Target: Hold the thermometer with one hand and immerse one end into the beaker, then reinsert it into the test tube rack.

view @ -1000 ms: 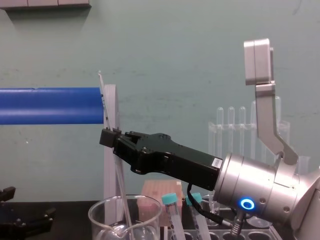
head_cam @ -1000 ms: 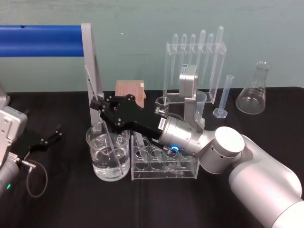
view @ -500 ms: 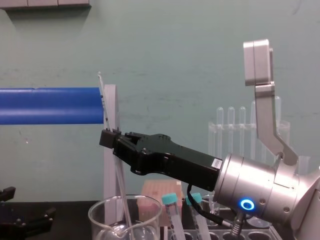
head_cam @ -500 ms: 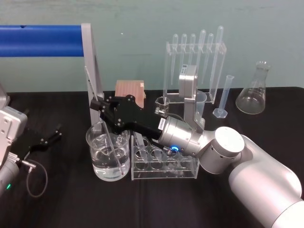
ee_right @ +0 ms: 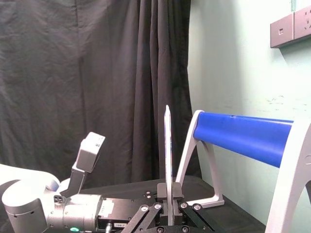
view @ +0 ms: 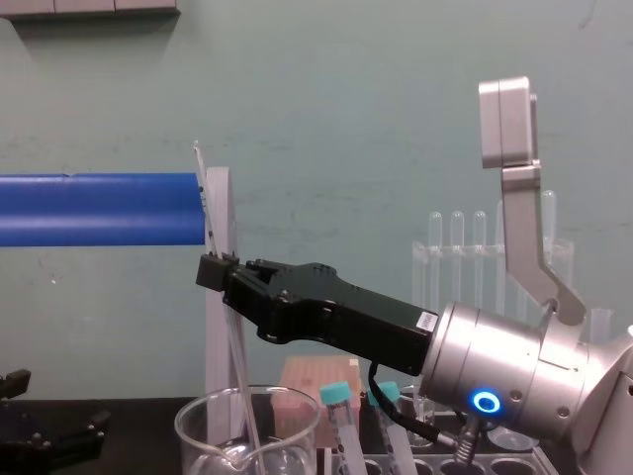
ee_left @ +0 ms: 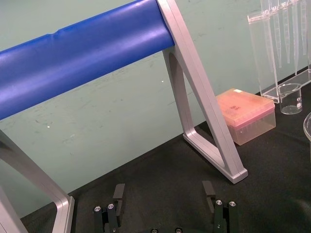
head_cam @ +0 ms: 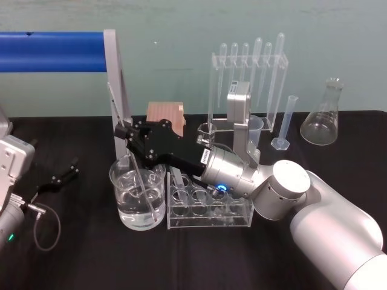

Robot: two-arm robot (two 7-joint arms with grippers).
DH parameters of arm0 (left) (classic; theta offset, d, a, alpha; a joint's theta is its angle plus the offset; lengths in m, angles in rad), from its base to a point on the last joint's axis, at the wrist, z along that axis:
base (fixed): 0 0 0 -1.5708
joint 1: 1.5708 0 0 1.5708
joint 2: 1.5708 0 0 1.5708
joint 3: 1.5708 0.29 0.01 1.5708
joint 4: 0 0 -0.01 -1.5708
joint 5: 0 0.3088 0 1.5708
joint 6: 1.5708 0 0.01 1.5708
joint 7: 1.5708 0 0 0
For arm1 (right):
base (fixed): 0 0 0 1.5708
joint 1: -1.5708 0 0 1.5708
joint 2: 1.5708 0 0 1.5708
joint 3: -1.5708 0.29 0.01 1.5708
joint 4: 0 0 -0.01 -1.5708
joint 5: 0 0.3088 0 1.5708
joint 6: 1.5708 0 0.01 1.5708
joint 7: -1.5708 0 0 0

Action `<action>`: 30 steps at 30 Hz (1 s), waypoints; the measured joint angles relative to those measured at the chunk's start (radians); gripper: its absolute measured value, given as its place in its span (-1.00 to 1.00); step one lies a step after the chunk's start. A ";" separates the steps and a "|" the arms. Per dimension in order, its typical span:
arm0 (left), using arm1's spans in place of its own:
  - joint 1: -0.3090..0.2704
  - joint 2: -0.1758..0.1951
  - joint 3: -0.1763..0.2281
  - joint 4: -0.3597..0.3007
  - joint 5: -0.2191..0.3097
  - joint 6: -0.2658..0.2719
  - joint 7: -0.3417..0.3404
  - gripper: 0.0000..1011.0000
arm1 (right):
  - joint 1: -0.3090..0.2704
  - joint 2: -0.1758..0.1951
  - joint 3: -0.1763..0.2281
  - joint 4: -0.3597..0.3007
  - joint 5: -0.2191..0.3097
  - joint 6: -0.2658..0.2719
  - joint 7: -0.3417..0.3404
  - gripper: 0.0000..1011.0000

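at the far left of the table (head_cam: pixel 91 254), the left gripper (head_cam: pixel 60 176) sits parked low over the black surface, well apart from the glassware. its jaws are released and spread wide, with nothing between them.

behind it, a blue bar (head_cam: pixel 51 51) on silver legs runs along the back of the table.

just right of centre-left stands the beaker (head_cam: pixel 116 199), upright and partly filled with water (head_cam: pixel 139 211). the thermometer (view: pixel 237 371) passes down through its mouth, tilted, with the top leaning to the left. its lower end is inside the beaker and reaches into the water. its upper end rises above the blue bar in the chest view.

the right gripper (head_cam: pixel 125 132) hangs above the beaker's rim, and its arm reaches in from the right over the test tube rack (head_cam: pixel 208 217). its jaws are clenched on the thermometer part-way up the rod.

the rack stands just beside the beaker on its right and carries teal-capped tubes (view: pixel 334 394).

a brown box (head_cam: pixel 164 112) sits behind the beaker.

further right, at the back, are a pipette stand (head_cam: pixel 248 60), a graduated cylinder (head_cam: pixel 284 124) and a conical flask (head_cam: pixel 323 118).
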 joint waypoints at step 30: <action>0.000 0.000 0.000 0.000 0.000 0.000 0.000 0.99 | -0.021 0.191 0.203 -0.484 0.223 0.118 -0.067 -0.89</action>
